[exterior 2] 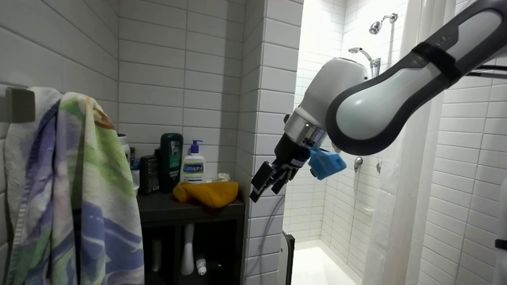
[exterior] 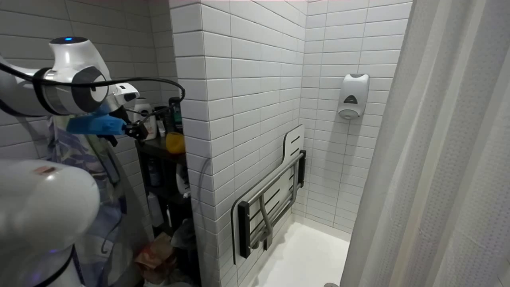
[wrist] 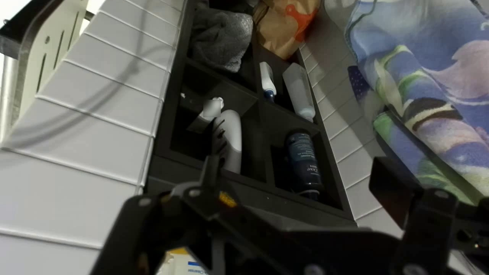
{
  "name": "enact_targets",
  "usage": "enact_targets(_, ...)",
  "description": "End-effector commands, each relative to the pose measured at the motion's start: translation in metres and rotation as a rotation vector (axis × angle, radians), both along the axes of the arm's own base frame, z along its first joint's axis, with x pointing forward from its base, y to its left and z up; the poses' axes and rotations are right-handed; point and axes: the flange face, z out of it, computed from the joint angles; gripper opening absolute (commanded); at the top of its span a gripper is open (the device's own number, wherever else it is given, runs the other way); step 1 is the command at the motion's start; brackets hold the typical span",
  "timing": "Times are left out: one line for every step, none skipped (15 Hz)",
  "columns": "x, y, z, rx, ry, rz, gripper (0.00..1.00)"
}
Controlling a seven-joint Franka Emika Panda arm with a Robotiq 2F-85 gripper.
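Yellow cloth (exterior 2: 208,194): lying frontmost on shelf (exterior 2: 155,202), probably because bottles (exterior 2: 170,166) are filling its back; hand (exterior 2: 266,192): hovering spread, empty.

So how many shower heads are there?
2, both in an exterior view: the fixed shower head up high, and the handheld shower head lower down. The curtain could be hiding others.

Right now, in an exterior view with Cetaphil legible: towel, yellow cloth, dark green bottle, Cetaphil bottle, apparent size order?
1. Towel, but nearer the camera
2. Yellow cloth and dark green bottle: too alike to rank
3. Cetaphil bottle, partly hidden behind the cloth
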Motion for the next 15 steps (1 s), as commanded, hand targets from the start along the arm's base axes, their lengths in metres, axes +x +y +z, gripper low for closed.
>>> enact_targets(0.001,0.016,-0.015,0.008,-0.063,0.001,1.0)
enact_targets(0.003,0.018,-0.018,0.005,-0.081,0.0,1.0)
enact_targets(0.004,0.018,-0.02,-0.001,-0.097,-0.002,1.0)
enact_targets(0.009,0.019,-0.021,-0.009,-0.114,-0.006,1.0)
enact_targets(0.015,0.018,-0.021,-0.018,-0.132,-0.012,1.0)
enact_targets(0.021,0.018,-0.019,-0.029,-0.15,-0.021,1.0)
enact_targets(0.028,0.017,-0.017,-0.04,-0.167,-0.033,1.0)
enact_targets(0.036,0.018,-0.014,-0.05,-0.177,-0.045,1.0)
enact_targets(0.042,0.02,-0.012,-0.051,-0.176,-0.058,1.0)
enact_targets(0.048,0.023,-0.011,-0.044,-0.166,-0.066,1.0)
enact_targets(0.052,0.026,-0.011,-0.039,-0.156,-0.07,1.0)
enact_targets(0.045,0.018,-0.009,-0.044,-0.171,-0.062,1.0)
enact_targets(0.048,0.02,-0.009,-0.04,-0.167,-0.065,1.0)
enact_targets(0.049,0.022,-0.009,-0.036,-0.163,-0.064,1.0)
enact_targets(0.049,0.023,-0.011,-0.035,-0.159,-0.063,1.0)
